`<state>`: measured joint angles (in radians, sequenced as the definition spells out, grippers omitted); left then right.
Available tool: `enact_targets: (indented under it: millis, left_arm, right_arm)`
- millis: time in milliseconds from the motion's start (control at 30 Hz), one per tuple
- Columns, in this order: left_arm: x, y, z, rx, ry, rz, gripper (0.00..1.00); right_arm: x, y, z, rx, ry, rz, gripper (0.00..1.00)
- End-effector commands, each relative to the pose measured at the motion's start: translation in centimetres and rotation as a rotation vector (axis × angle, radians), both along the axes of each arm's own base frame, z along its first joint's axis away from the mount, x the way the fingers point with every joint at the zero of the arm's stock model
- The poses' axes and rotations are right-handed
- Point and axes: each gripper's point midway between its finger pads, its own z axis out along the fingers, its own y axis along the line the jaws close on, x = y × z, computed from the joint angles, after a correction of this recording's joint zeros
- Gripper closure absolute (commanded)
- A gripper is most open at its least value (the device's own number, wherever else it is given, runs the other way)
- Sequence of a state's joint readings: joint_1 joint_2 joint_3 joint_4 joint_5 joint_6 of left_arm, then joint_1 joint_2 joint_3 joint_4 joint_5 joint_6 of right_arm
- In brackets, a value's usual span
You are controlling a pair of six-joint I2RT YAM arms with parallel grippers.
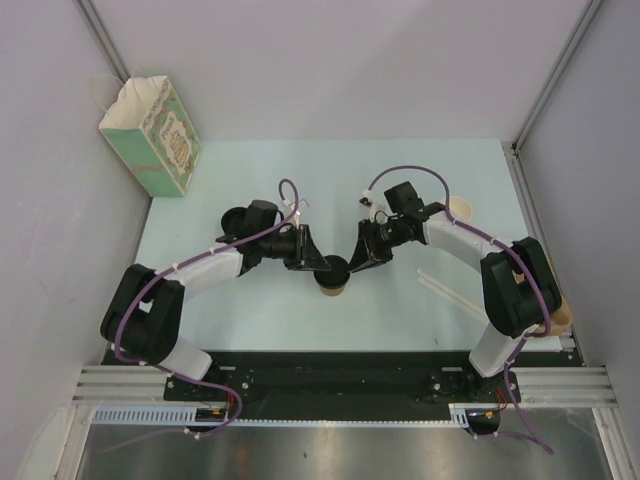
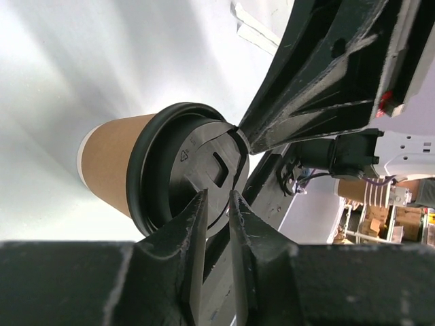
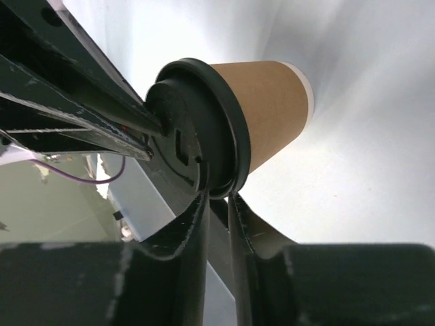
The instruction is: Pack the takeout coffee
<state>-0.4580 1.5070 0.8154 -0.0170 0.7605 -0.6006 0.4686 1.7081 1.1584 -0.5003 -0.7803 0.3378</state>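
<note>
Pale table (image 1: 250, 320), grey walls. At the far left stands a floral paper bag (image 1: 150, 135), mouth open (presumably where the drink goes; its oval label is too small to read). Mid-table, the left gripper (image 2: 217, 212) has its slightly open fingertips at the top of the black lid (image 2: 180, 170) on the standing takeout coffee (image 1: 333, 282), likely to steady it. An embossed triangle and a sip slot show on the lid. Opposite, the right gripper (image 3: 217, 204) meets the rim, jaws a slit apart; whether it grips, I cannot tell.

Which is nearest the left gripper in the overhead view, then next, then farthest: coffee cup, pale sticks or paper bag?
1. The coffee cup, at the left gripper.
2. The pale sticks, off to the right.
3. The paper bag, far left corner.
</note>
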Motion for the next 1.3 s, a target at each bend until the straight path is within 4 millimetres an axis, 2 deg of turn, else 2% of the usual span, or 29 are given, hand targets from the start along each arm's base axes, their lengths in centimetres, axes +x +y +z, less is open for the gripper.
enact_targets:
  millis: [0,33,133,167,233,267,300,333,367,400,433,467,500,533,600,767,900,1133,1267]
  left_arm:
    - [0.7,-0.5,2.4,-0.006,-0.086,-0.021,0.73]
    - [0.7,-0.7,2.9,-0.011,-0.099,-0.027,0.70]
    - [1.2,-0.9,5.6,-0.037,-0.178,-0.039,0.58]
    - [1.5,-1.0,7.2,-0.051,-0.222,-0.041,0.54]
    - [1.6,-0.6,8.1,-0.025,-0.266,-0.057,0.42]
    - [2.2,-0.5,9.7,-0.018,-0.345,-0.073,0.38]
    - [1.9,0.0,9.7,0.014,-0.336,-0.083,0.24]
    - [2.0,0.3,10.1,0.032,-0.362,-0.090,0.19]
    - [2.6,0.5,11.5,0.049,-0.448,-0.116,0.14]
    - [2.3,1.1,11.2,0.090,-0.443,-0.131,0.01]
    - [2.3,1.3,11.5,0.112,-0.474,-0.145,0.00]
    - [2.9,1.6,12.2,0.148,-0.551,-0.168,0.01]
    - [2.4,2.0,11.7,0.188,-0.541,-0.195,0.01]
    - [2.4,2.2,11.2,0.222,-0.539,-0.212,0.01]
    - [2.4,2.9,10.8,0.319,-0.593,-0.280,0.01]
    - [2.1,3.1,9.1,0.430,-0.676,-0.418,0.00]
    - [1.6,2.5,7.1,0.454,-0.661,-0.500,0.00]
    - [1.1,0.0,5.0,0.476,-0.686,-0.580,0.01]
    - [1.4,-0.8,3.4,0.513,-0.684,-0.610,0.01]
  right_arm:
    - [0.4,0.3,3.7,0.068,-0.080,0.018,0.71]
    - [0.4,0.3,3.8,0.070,-0.084,0.019,0.66]
    - [0.9,-0.2,4.7,0.076,-0.097,0.003,0.63]
    - [1.0,-0.4,5.0,0.078,-0.110,0.005,0.61]
    - [1.4,-1.0,5.6,0.083,-0.125,-0.006,0.55]
    - [1.4,-1.3,5.7,0.079,-0.127,-0.005,0.55]
    - [2.0,-1.9,6.2,0.082,-0.138,-0.023,0.52]
    - [2.1,-2.2,6.8,0.087,-0.157,-0.026,0.47]
    - [2.2,-2.7,7.1,0.085,-0.167,-0.027,0.42]
    - [2.7,-3.4,7.7,0.085,-0.186,-0.041,0.38]
    - [2.9,-3.8,8.2,0.083,-0.206,-0.044,0.29]
    - [2.6,-4.3,8.4,0.079,-0.195,-0.044,0.25]
    - [2.6,-4.8,8.5,0.075,-0.212,-0.031,0.21]
    - [2.9,-5.4,9.0,0.072,-0.226,-0.039,0.08]
    - [2.4,-6.2,8.8,0.045,-0.234,-0.013,0.00]
    - [1.1,-7.7,8.1,0.003,-0.211,0.038,0.00]
    - [0.6,-8.1,8.2,-0.004,-0.222,0.052,0.00]
    - [0.6,-8.0,7.7,0.003,-0.193,0.054,0.00]
    - [0.6,-7.9,7.8,0.012,-0.184,0.051,0.00]
